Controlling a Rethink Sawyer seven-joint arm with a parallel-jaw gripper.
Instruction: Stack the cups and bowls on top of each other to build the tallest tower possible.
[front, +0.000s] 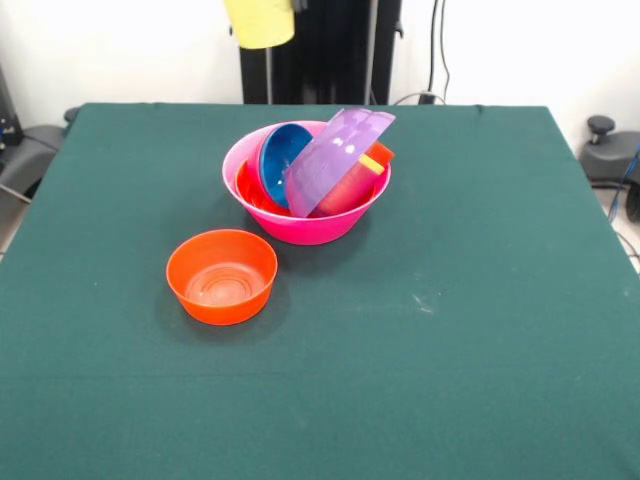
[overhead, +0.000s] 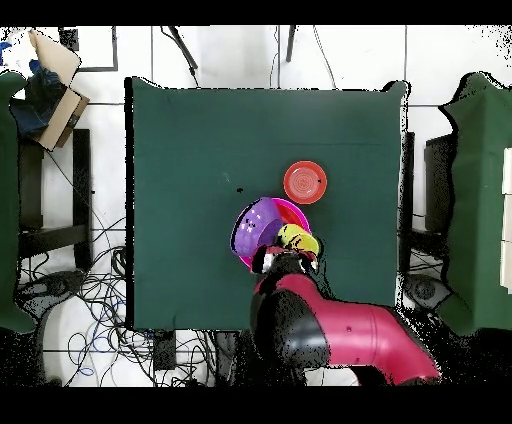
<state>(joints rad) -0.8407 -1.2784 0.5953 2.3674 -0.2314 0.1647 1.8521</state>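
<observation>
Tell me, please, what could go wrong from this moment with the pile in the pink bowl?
The purple bowl leans tilted on its edge inside the pink bowl, so a nudge may tip it out. The yellow cup hangs high at the arm; lowered onto that slanted surface, it would probably slide off.

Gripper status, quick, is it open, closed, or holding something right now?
Gripper: holding a yellow cup above the pink bowl.
</observation>
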